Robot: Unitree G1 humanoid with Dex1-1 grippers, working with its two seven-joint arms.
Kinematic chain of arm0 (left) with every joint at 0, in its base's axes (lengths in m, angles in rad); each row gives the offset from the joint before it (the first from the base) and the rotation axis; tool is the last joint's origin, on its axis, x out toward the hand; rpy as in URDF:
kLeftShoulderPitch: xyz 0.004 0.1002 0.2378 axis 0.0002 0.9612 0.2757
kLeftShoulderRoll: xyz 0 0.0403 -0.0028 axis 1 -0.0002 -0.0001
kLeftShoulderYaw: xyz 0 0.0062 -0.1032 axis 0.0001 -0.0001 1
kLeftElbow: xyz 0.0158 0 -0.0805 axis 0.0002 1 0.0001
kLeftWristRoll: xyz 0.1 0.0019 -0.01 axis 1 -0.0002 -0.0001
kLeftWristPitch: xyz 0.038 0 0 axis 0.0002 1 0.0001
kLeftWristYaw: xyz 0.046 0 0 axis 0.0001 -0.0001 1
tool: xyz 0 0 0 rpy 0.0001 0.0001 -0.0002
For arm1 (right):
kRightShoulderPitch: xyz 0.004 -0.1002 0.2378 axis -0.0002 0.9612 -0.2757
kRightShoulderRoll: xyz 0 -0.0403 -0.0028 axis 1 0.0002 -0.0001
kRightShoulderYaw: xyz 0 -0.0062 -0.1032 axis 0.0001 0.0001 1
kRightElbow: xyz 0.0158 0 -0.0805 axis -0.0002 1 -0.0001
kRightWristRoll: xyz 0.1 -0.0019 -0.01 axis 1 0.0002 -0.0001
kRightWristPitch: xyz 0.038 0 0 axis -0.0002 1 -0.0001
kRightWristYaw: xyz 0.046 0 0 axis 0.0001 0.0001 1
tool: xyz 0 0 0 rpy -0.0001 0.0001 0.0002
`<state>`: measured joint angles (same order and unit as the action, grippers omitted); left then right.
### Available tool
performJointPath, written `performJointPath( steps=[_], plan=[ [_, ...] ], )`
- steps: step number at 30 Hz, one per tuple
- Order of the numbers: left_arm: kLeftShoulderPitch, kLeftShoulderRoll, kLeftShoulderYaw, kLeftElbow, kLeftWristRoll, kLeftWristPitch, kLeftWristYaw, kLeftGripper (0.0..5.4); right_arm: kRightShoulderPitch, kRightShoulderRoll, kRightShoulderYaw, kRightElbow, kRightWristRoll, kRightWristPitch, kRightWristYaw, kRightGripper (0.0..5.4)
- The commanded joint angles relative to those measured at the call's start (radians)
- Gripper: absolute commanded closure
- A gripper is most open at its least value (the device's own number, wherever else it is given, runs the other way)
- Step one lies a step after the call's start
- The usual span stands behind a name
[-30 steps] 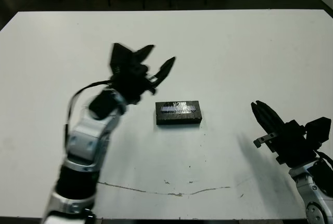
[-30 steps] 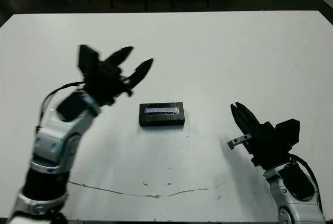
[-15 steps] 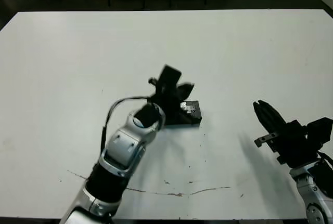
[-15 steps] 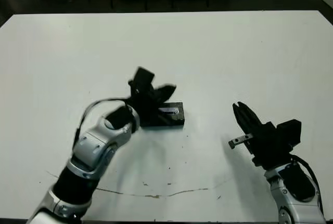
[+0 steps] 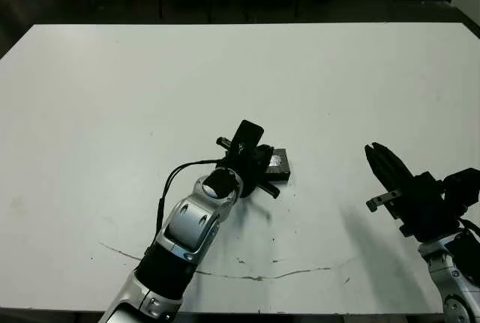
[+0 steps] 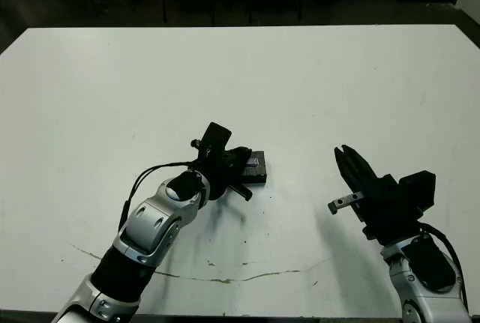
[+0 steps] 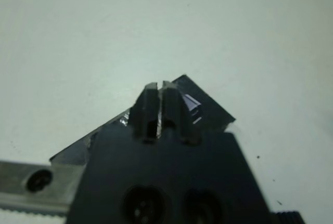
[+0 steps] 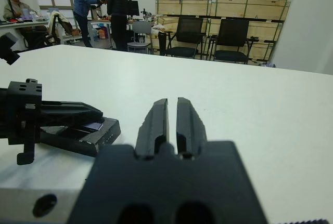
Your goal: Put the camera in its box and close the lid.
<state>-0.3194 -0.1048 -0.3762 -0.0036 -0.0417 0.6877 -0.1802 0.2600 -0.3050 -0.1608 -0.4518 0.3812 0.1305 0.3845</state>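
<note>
A black lid (image 5: 280, 162) with a pale glossy strip lies flat at the middle of the white table (image 5: 337, 76). Whatever is beneath it is covered, so the box's white lining and the camera are hidden. My left gripper (image 5: 264, 161) is shut and lies across the lid's top, covering most of it. In the left wrist view its joined fingertips (image 7: 158, 86) rest on the lid (image 7: 203, 108). My right gripper (image 5: 373, 152) is shut and hovers above the table, well to the right of the lid and holding nothing. Its wrist view shows the lid (image 8: 88, 130) under the left gripper's fingers (image 8: 73, 112).
A thin dark crack line (image 5: 247, 274) runs across the table near its front edge. Beyond the far edge stand chairs (image 8: 229, 39), stacked crates (image 8: 234, 5) and several people (image 8: 117, 5).
My left arm swung in from the back left and came down on the lid, and its fingers went from open to shut. The right arm stayed put. The head view shifted slightly.
</note>
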Motion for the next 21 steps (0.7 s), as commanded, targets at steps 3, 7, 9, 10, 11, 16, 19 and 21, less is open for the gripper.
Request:
performJointPath(
  steps=[3, 7, 9, 10, 11, 16, 19, 21],
  plan=[
    [0.116, 0.066, 0.050, -0.036, -0.033, 0.024, -0.048, 5.39, 0.020, 0.007, 0.010, 0.002, -0.011, 0.006, -0.003, 5.40],
    [0.180, 0.095, 0.151, -0.215, -0.095, -0.041, -0.073, 5.39, 0.019, 0.026, 0.021, -0.003, -0.014, -0.010, -0.010, 5.40],
    [0.204, 0.115, 0.214, -0.273, -0.123, -0.092, -0.080, 5.39, 0.011, 0.038, 0.029, 0.002, -0.016, -0.013, -0.015, 5.40],
    [0.211, 0.131, 0.251, -0.293, -0.139, -0.122, -0.088, 5.39, 0.002, 0.044, 0.036, 0.013, -0.023, -0.026, -0.014, 5.40],
    [0.219, 0.150, 0.287, -0.305, -0.147, -0.168, -0.097, 5.39, -0.010, 0.053, 0.044, 0.022, -0.033, -0.033, -0.019, 5.40],
    [0.261, 0.217, 0.413, -0.331, -0.157, -0.389, -0.122, 5.39, -0.065, 0.105, 0.083, 0.045, -0.092, -0.034, -0.089, 5.40],
    [0.296, 0.254, 0.440, -0.293, -0.091, -0.627, -0.124, 5.39, -0.105, 0.138, 0.103, 0.057, -0.124, -0.021, -0.141, 5.40],
    [0.313, 0.262, 0.457, -0.245, -0.040, -0.775, -0.097, 5.39, -0.137, 0.157, 0.117, 0.078, -0.155, -0.027, -0.175, 5.40]
  ],
)
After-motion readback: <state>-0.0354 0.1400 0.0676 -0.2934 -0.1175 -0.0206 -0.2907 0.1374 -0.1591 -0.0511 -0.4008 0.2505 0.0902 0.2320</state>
